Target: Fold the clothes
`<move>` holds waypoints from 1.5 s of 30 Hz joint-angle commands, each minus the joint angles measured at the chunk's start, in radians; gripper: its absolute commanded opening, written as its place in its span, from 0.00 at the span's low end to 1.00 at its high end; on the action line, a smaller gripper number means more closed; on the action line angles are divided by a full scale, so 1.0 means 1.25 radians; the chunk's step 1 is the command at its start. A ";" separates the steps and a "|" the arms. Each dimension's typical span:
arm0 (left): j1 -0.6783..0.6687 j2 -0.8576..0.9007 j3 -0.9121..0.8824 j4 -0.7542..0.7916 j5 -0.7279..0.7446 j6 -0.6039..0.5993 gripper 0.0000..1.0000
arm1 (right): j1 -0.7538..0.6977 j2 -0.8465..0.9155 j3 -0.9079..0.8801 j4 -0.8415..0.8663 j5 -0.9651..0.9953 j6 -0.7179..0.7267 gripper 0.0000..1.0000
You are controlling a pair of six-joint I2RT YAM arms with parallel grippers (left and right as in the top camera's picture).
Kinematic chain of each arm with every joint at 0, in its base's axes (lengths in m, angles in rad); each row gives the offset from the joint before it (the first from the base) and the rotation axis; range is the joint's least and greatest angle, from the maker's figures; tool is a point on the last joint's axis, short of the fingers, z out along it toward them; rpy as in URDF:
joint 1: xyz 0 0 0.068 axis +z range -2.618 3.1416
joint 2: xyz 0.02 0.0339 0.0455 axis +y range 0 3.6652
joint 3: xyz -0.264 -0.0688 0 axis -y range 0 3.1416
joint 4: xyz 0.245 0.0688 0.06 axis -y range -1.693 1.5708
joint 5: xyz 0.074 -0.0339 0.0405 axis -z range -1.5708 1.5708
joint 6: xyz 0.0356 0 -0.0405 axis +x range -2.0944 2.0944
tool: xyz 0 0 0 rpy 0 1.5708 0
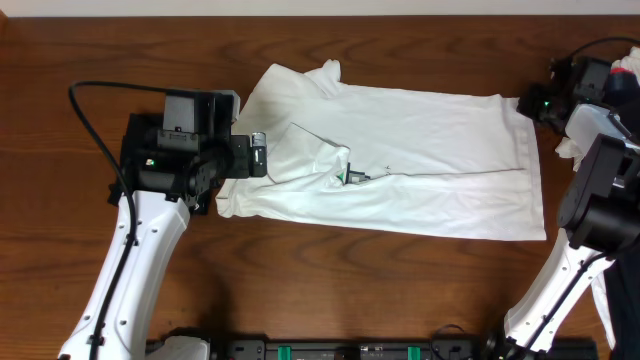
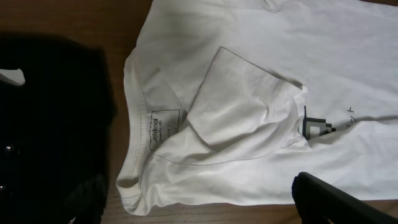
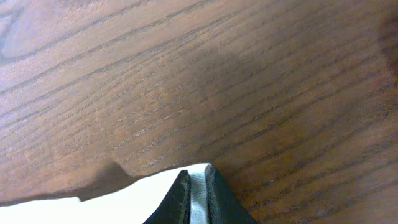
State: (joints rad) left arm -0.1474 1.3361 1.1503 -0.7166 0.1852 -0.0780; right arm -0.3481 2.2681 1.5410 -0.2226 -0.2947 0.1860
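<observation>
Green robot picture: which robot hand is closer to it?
Left. The left gripper hovers by the collar beside the print; the right gripper pinches a far T-shirt corner.

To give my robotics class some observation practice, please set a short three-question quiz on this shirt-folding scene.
1. True or false: the right gripper is shut on the edge of the T-shirt.
2. The green print peeks out from under: A) a folded flap of the shirt; B) a sock; C) a book.
3. Fill in: the printed label sits just inside the shirt's ____.
Key: 1 true; 2 A; 3 collar.
</observation>
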 commanded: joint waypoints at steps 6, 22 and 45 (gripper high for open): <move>0.000 0.005 0.010 0.000 0.008 -0.004 0.96 | 0.007 -0.067 0.003 -0.026 -0.045 0.000 0.01; 0.000 0.005 0.010 0.000 0.008 -0.004 0.97 | 0.007 -0.285 0.003 -0.238 -0.040 -0.081 0.01; 0.000 0.005 0.010 0.001 0.008 -0.004 0.97 | 0.007 -0.288 0.003 -0.709 0.073 -0.198 0.01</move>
State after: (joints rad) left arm -0.1474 1.3361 1.1503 -0.7158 0.1848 -0.0780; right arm -0.3485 1.9194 1.5417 -1.0924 -0.2588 -0.0212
